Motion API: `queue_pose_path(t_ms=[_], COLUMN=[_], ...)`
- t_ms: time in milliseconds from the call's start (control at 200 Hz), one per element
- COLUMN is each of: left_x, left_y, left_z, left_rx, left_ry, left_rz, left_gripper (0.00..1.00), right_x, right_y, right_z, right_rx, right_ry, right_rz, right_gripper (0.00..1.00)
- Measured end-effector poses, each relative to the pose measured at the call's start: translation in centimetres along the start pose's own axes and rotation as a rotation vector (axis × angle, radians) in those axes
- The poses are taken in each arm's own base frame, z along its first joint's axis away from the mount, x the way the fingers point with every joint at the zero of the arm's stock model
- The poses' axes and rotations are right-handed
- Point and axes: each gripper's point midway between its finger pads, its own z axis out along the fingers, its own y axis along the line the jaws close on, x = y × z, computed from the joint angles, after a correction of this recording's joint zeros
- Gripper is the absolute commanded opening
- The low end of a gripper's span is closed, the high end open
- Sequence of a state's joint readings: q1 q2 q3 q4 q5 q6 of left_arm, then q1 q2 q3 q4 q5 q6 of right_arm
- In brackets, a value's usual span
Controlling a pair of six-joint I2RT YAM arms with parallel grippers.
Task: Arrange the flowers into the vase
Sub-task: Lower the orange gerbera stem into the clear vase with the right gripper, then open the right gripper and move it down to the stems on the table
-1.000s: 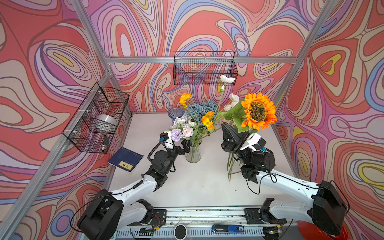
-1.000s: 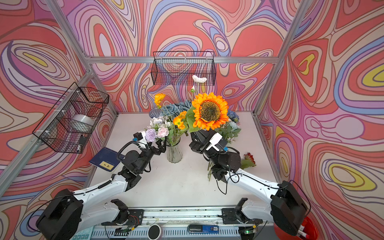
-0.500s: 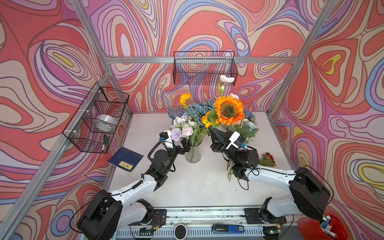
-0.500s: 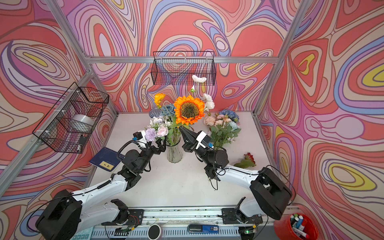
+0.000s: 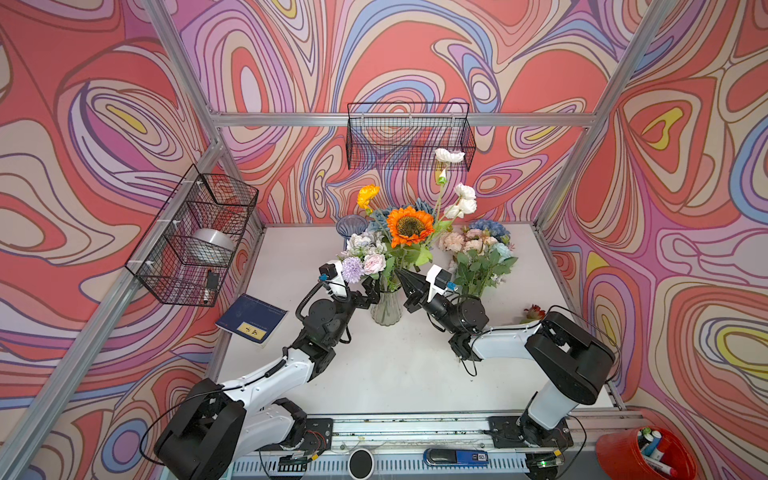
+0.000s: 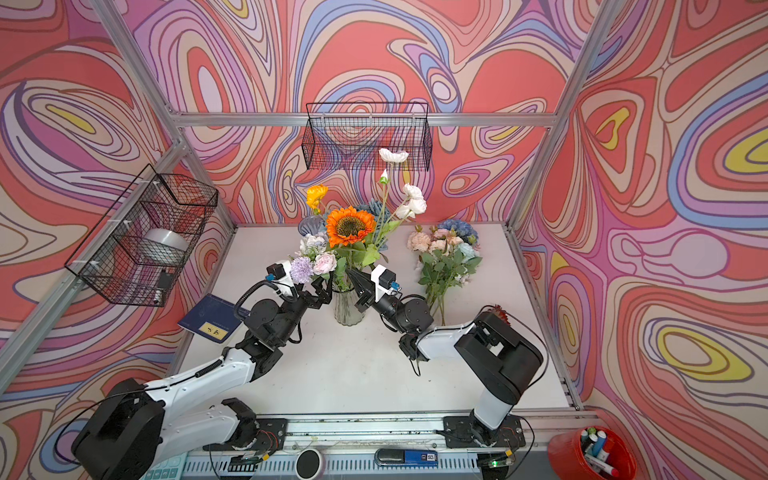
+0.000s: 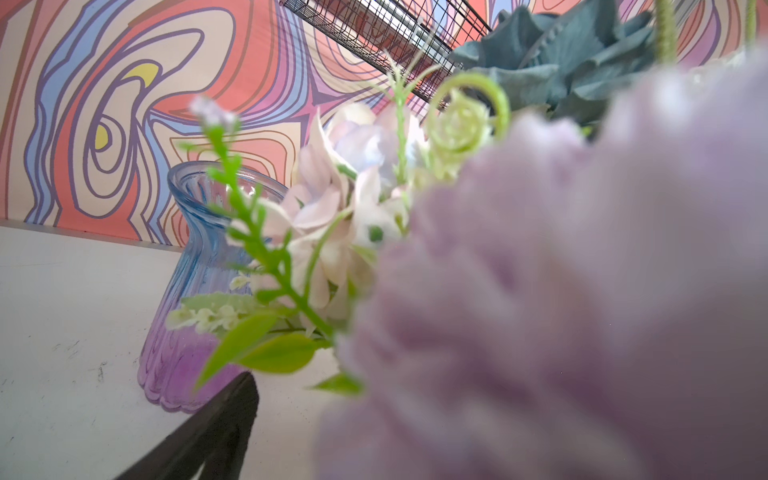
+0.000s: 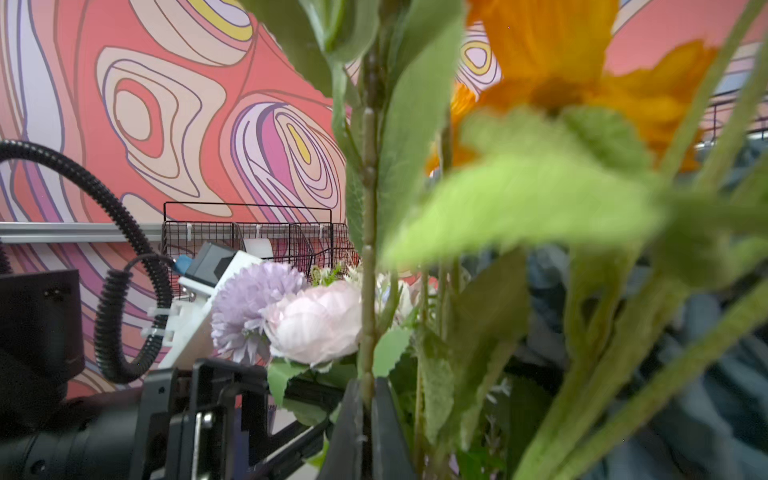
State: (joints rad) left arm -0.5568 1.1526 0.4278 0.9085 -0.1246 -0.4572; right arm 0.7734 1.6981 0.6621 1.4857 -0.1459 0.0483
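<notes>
- right gripper (image 5: 402, 277): jaws clamped on the sunflower (image 5: 409, 226) stem, just above the clear vase (image 5: 386, 316) mouth
- left gripper (image 5: 371, 289): jaws wide apart, just beside the vase neck (contact unclear)
- flowers (image 5: 374, 262): standing in the vase, mid-table
- loose bunch (image 5: 478, 259): lying on the table (image 5: 395, 374), right of the vase

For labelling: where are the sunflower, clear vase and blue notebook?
sunflower (image 5: 409, 225), in a top view, dark centre
clear vase (image 5: 386, 311), in a top view, glass body
blue notebook (image 5: 251, 318), in a top view, cover

On the white table (image 5: 374, 374) a clear vase (image 5: 386, 311) is stood centrally. A blue vase (image 5: 347, 226) is seen at twelve o'clock, a notebook (image 5: 251, 319) at nine, loose flowers (image 5: 478, 257) at two.
</notes>
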Motion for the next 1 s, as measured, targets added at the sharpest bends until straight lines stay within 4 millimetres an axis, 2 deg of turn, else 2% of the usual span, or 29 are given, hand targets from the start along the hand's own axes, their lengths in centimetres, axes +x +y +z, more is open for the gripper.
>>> queue_pose_path(t_ms=[155,371,486,631,716,1002], left_x=[0.0,0.1,0.1,0.0,0.1,0.7], left_y=[0.0,0.0,0.0,0.0,0.1,0.1], left_z=[0.0,-0.1,-0.1,-0.2,-0.2,-0.4], left_rx=[0.000,0.000,0.000,0.001,0.000,0.014], left_ry=[0.000,0.002,0.001,0.000,0.003,0.015], left_rz=[0.000,0.001,0.001,0.008,0.011,0.013], left_gripper=[1.00,1.00,1.00,1.00,1.00,0.99], right_x=[1.9,2.2,2.2,4.7,5.0,2.8], right_y=[-0.1,-0.3,-0.3,-0.5,-0.6,-2.5], right_z=[-0.2,-0.4,-0.7,-2.8,-4.0,-6.4], right_rx=[0.003,0.011,0.019,0.046,0.070,0.227], right_ry=[0.039,0.034,0.037,0.155,0.199,0.283], right_rz=[0.008,0.008,0.023,0.064,0.081,0.151], right_gripper=[0.00,0.00,0.26,0.46,0.50,0.50])
